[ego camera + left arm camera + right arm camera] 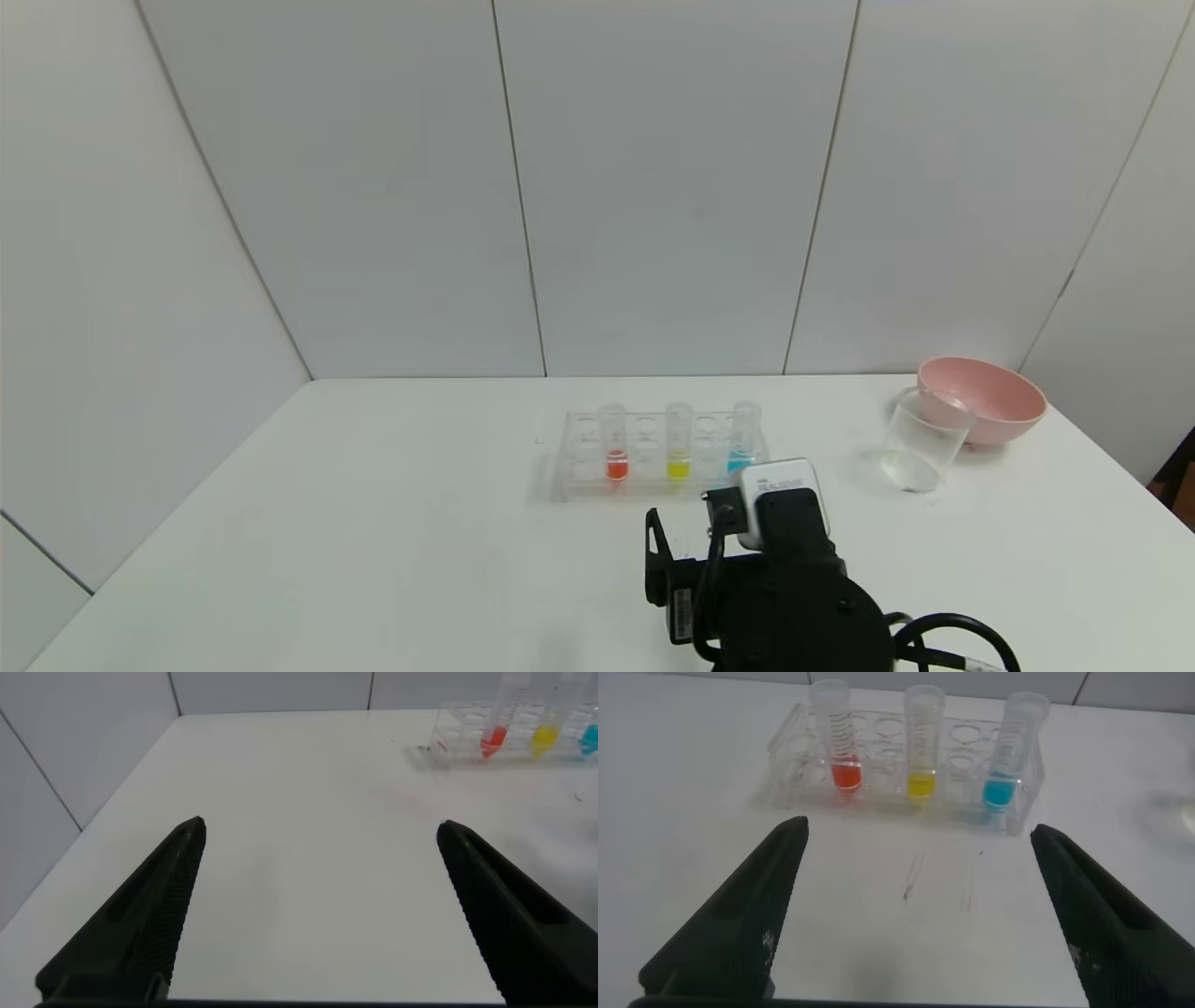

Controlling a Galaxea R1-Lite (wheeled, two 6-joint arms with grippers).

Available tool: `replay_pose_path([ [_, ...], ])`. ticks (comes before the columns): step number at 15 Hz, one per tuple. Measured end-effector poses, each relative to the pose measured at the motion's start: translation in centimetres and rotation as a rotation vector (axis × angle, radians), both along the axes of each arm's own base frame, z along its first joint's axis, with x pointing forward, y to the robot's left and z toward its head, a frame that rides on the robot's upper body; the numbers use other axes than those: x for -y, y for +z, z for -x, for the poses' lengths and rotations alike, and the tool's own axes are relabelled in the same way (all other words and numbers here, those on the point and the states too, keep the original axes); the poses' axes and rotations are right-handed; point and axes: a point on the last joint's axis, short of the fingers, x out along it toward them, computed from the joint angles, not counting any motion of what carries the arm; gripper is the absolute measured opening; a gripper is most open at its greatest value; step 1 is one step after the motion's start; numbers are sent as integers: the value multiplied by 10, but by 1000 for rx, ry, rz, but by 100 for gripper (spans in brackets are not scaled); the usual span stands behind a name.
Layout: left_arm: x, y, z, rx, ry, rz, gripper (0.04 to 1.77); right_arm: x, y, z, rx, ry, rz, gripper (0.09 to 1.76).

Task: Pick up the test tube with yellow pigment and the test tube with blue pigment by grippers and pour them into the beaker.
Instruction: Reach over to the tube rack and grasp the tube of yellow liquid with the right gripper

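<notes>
Ahead of your right gripper [915, 910], its jaws spread wide and empty, the clear rack [789, 742] holds an orange-red tube [838, 737] (not yours), then the test tube with yellow pigment [922, 742] dead ahead and the test tube with blue pigment [1010, 751]. The beaker [920, 443] stands off to its right, beside a pink bowl [985, 397]. Your left gripper [318, 910] hangs released over bare table [308, 793].

Right pincer [667, 551] mostly behind wrist
</notes>
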Motion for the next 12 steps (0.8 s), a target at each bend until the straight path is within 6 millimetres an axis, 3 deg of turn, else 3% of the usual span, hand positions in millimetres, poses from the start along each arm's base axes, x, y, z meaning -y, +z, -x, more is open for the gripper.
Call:
replay_pose_path([
  [5,0,0,0,0,0,0,176,-19,-6,-20,1,-7,-3,171],
  [12,0,0,0,0,0,0,176,-15,-19,-68,-33,15,-31,171],
])
